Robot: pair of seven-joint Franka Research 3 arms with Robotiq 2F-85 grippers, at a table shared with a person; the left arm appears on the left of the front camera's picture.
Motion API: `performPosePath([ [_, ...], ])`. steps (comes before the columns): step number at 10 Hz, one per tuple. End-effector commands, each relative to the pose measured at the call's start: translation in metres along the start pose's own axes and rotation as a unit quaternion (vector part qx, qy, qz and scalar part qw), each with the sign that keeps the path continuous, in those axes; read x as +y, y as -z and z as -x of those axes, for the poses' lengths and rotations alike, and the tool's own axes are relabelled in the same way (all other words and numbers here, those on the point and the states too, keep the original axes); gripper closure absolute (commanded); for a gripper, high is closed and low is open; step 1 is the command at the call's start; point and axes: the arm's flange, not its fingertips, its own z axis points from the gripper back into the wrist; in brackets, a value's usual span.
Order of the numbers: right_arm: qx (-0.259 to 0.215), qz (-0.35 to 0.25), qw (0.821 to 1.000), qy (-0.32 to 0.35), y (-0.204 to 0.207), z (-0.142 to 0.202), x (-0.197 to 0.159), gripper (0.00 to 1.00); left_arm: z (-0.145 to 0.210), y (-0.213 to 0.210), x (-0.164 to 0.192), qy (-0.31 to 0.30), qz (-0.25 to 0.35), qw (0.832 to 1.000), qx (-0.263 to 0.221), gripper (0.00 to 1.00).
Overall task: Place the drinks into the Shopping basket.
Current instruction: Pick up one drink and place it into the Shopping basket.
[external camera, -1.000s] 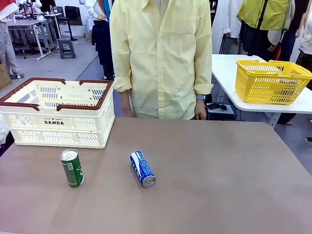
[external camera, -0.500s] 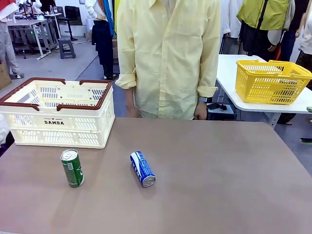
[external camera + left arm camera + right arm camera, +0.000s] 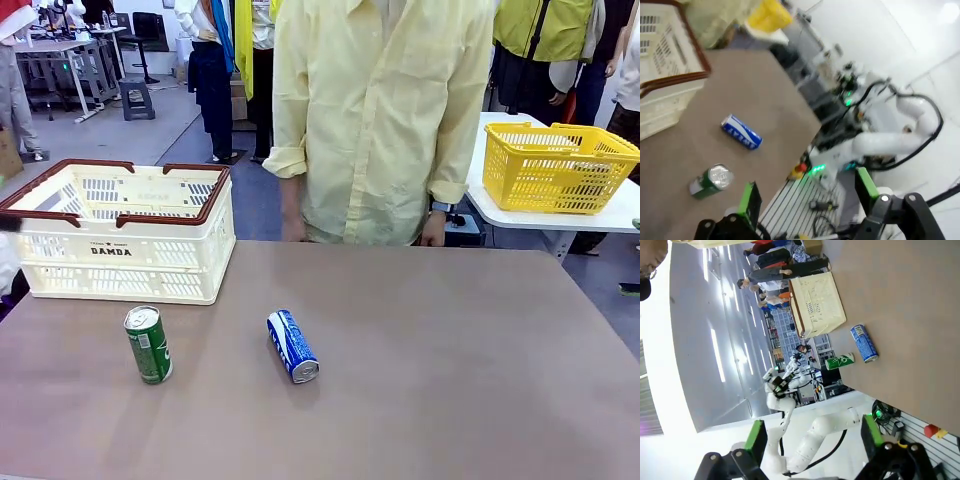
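The person [image 3: 385,120] in the pale yellow shirt has stepped toward the right side of the far table edge; both cans and the crate sit just where they were.

The left gripper [image 3: 807,197] hangs above the table [image 3: 450,360] with its jaws spread wide and nothing between them. In its wrist view the Shopping basket [image 3: 110,265] lies farthest ahead and off to one side. The green can [image 3: 148,345] stands upright just beyond one green pad, the nearest thing to it. The blue can [image 3: 292,346] lies on its side a little farther out, to the side of that can away from the crate. The right gripper [image 3: 812,440] is likewise spread and empty, with both drinks well ahead of it and the crate beyond them. A yellow basket [image 3: 555,190] on the next table takes no part.

Neither drink is in the crate yet, so the task looks unstarted. These slim aluminium cans are probably smooth and thin-walled: easy to dent, and apt to slip under a weak pinch. The green one suits a side grip around mid-body. The blue one may roll, so it is best taken from above, with fingers straddling the barrel at mid-length.
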Motion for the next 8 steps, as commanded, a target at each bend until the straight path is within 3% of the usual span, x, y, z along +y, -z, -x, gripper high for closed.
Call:
performPosePath([
  [1, 0.005, -0.001, 1.000, -0.014, -0.002, 0.001, 0.001, 0.00, -0.016, 0.085, -0.062, 0.069, -0.105, 0.986, 0.110, 0.00],
  [2, 0.005, -0.001, 1.000, -0.014, -0.002, 0.001, 0.001, 0.00, -0.023, 0.126, -0.084, 0.117, -0.200, 0.964, 0.131, 0.00],
  [3, 0.005, -0.001, 1.000, -0.014, -0.002, 0.001, 0.001, 0.00, -0.030, 0.169, -0.104, 0.116, -0.254, 0.946, 0.165, 0.00],
  [4, 0.005, -0.001, 1.000, -0.014, -0.002, 0.001, 0.001, 0.00, -0.036, 0.215, -0.121, 0.093, -0.284, 0.934, 0.196, 0.00],
  [5, 0.005, -0.001, 1.000, -0.014, -0.002, 0.001, 0.001, 0.00, -0.033, 0.265, -0.135, 0.041, -0.299, 0.915, 0.266, 0.00],
  [7, 0.005, -0.001, 1.000, -0.014, -0.002, 0.001, 0.001, 0.00, -0.031, 0.346, -0.121, -0.007, -0.327, 0.892, 0.313, 0.00],
  [8, 0.005, -0.001, 1.000, -0.014, -0.002, 0.001, 0.001, 0.00, -0.033, 0.379, -0.106, -0.044, -0.369, 0.889, 0.266, 0.00],
])
